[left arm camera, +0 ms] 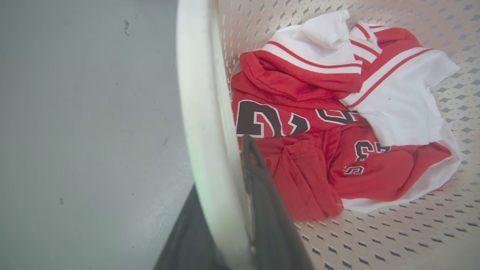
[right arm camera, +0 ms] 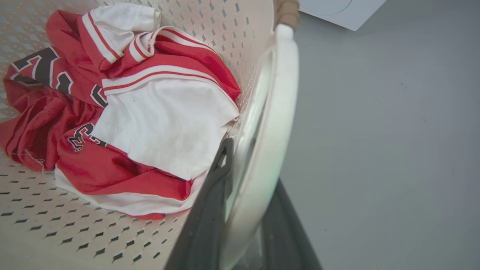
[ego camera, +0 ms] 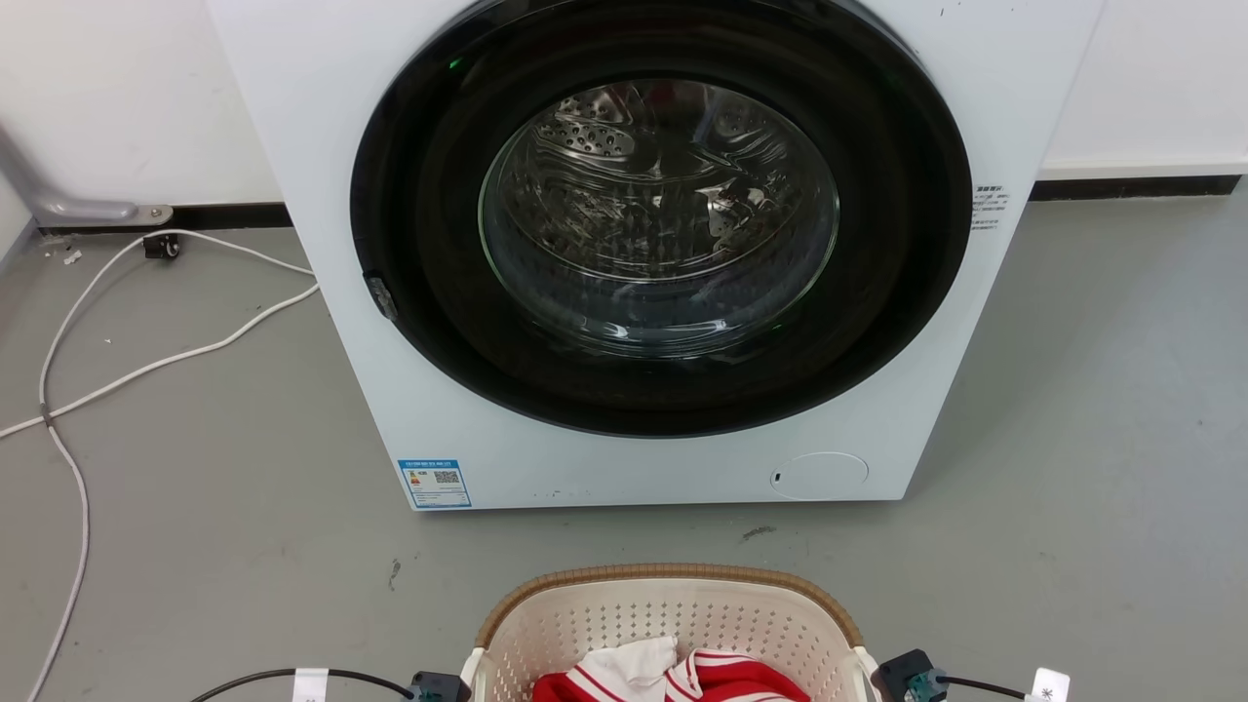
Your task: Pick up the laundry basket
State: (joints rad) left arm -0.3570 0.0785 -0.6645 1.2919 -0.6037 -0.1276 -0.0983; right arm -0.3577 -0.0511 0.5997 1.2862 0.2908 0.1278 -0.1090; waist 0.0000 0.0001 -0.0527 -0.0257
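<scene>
Head view bright, even room light, sharp all over. Soft shadow on floor (ego camera: pixel 1009 390) right of washer (ego camera: pixel 322 195). Glare streaks on glass door (ego camera: pixel 658 214), tiny green glint on dark ring (ego camera: pixel 409 244). Wrist views: wide-angle bend at edges, basket handle (left arm camera: pixel 202 131) and gripper fingers (left arm camera: pixel 270 210) blurry up close, clothes (left arm camera: pixel 300 157) fairly sharp.

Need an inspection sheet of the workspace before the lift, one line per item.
Surface: grey floor, a few scuffs and specks.
Job's things: laundry basket in front of the washer, holding a red and white garment.
Clutter: nothing seen.
End effectors: left end effector straddles the left handle, shut on it; right end effector likewise on the right handle.
Cables: white cable loose on the floor left of the washer; black cable at each wrist.
Surroundings: washer door shut; white wall behind.
</scene>
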